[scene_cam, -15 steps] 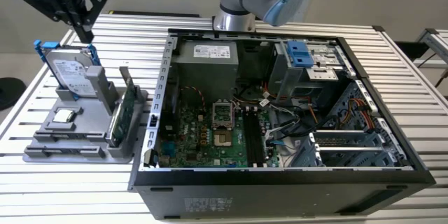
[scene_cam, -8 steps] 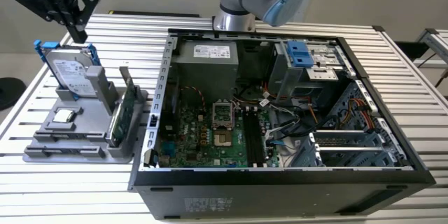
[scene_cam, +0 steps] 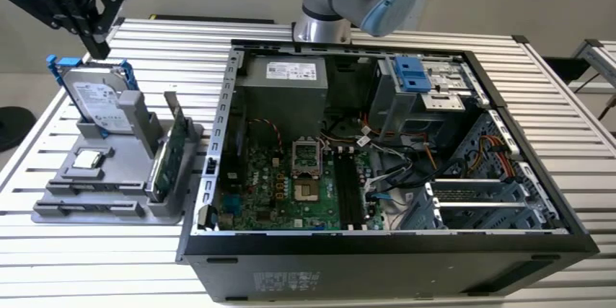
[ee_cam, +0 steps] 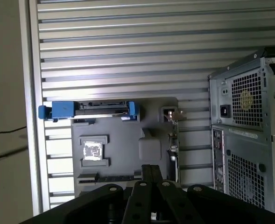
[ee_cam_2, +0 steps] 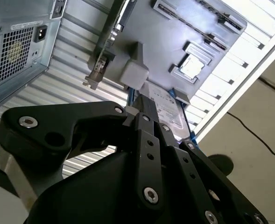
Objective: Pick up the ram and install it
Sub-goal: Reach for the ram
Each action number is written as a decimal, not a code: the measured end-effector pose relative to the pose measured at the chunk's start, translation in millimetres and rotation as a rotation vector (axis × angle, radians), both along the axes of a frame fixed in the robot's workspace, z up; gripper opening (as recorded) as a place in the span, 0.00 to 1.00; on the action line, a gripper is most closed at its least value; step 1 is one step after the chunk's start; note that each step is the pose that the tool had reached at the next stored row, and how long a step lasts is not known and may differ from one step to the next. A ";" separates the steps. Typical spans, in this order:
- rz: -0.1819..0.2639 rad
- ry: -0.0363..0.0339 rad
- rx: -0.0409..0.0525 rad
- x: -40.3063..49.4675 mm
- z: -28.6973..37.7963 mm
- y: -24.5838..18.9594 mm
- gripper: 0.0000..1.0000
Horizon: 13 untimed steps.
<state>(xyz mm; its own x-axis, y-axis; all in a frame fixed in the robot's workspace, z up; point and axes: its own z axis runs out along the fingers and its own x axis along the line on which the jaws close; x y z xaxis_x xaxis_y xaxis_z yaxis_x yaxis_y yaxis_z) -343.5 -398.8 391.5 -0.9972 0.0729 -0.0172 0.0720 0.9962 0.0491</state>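
Observation:
The ram (scene_cam: 92, 208) lies as a dark, narrow stick in the front slot of the grey holder tray (scene_cam: 58, 185). It also shows along that tray edge in both wrist views (ee_cam: 115, 178) (ee_cam_2: 193, 24). My black gripper (scene_cam: 99, 50) hangs at the exterior view's upper left, above the upright hard drive (scene_cam: 97, 99) at the tray's back and well apart from the ram. Its fingers (ee_cam_2: 142, 116) are pressed together with nothing between them; the gripper (ee_cam: 151, 171) is shut. The motherboard's black memory slots (scene_cam: 348, 185) stand inside the open computer case (scene_cam: 229, 106).
On the tray stand a hard drive with blue rails (ee_cam: 90, 109), a tall green expansion card (scene_cam: 169, 156) and a small square processor (scene_cam: 89, 158). The case's rear panel (ee_cam: 244, 130) rises beside the tray. The arm's base (scene_cam: 322, 27) is mounted on the slatted table behind the case.

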 end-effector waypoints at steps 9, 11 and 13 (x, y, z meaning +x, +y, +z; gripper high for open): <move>0.000 0.0000 0.0000 -15.6 -0.2 0.0 0.00; 0.000 0.0000 0.0000 -18.9 -0.3 0.0 0.00; 0.000 0.0000 0.0000 -22.4 -0.3 0.0 0.00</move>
